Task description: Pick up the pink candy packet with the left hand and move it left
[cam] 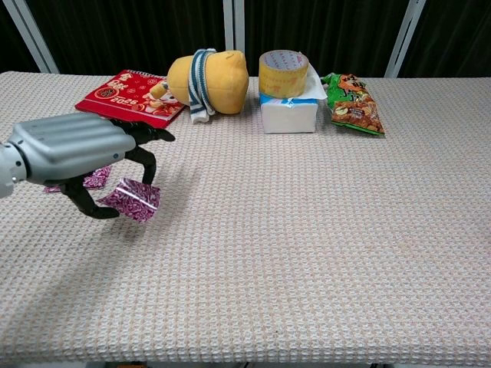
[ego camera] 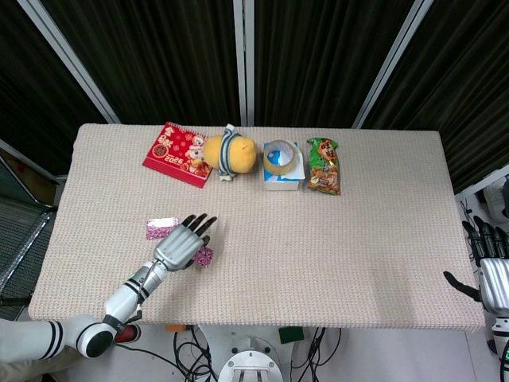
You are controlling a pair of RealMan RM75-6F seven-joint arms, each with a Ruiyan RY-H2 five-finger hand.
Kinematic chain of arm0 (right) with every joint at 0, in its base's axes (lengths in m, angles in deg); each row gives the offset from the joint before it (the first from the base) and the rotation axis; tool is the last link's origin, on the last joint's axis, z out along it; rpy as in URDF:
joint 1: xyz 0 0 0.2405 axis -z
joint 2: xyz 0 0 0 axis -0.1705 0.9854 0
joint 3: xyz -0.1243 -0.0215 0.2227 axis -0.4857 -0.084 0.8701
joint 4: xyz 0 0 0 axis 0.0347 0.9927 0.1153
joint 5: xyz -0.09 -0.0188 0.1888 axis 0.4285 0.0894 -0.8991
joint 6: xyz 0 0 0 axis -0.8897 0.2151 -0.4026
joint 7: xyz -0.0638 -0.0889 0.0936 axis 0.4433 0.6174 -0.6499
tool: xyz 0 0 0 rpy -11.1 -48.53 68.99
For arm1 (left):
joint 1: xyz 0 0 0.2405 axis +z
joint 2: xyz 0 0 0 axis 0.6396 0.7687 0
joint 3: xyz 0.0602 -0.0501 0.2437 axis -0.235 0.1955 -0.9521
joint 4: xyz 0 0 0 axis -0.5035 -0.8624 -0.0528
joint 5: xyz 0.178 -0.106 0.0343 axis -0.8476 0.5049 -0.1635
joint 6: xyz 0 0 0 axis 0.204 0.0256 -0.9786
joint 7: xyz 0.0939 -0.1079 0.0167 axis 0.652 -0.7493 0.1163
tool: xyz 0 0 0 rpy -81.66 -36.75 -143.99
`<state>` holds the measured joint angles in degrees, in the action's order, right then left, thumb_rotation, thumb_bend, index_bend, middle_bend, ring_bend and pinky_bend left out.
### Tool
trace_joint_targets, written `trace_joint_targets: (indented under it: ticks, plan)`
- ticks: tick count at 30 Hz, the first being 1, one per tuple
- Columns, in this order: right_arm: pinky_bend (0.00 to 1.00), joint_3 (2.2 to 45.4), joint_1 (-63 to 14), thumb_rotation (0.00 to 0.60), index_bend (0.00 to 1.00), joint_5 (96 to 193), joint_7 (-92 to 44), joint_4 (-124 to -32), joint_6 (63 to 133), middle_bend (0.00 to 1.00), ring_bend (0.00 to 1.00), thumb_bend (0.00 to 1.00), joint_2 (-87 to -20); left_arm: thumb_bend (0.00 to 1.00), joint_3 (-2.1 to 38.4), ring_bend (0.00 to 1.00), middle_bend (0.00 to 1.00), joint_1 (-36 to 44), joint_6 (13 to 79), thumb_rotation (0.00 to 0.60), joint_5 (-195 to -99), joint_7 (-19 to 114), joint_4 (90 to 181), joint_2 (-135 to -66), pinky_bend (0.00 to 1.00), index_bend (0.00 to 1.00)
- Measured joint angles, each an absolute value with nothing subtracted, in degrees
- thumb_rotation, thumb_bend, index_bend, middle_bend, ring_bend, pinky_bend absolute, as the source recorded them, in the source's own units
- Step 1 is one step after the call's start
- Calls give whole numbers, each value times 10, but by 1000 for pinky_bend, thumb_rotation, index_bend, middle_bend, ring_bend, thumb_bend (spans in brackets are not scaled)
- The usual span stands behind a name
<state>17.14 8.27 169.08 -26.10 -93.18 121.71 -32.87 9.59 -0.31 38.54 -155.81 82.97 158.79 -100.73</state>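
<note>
My left hand pinches a small pink patterned candy packet between thumb and fingers. The packet hangs tilted just above the woven table, with its shadow under it. A second pink packet with a white label lies flat just left of the hand, partly hidden behind it in the chest view. My right hand hangs beyond the table's right edge with its fingers apart and nothing in it; the chest view does not show it.
Along the far side stand a red calendar, a yellow plush toy, a tape roll on a white box, and a green snack bag.
</note>
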Motion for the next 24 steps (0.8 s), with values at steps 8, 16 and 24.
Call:
trace_joint_targets:
  ticks: [8,16,24]
  plan:
    - [0,171,81,599,0,1692,-261,-931,1214,0,0,350,-332,204,129,0,0,17,453,600,-1463,881,1618,-996,137,404]
    - [0,169,81,598,0,1689,-265,-926,1209,0,0,353,-330,204,158,0,0,23,520,600,-1303,988,1623,-1025,137,402]
    - [0,169,82,600,0,1688,-270,-924,1210,0,0,353,-327,204,171,0,0,13,525,600,-1251,1009,1570,-1069,137,403]
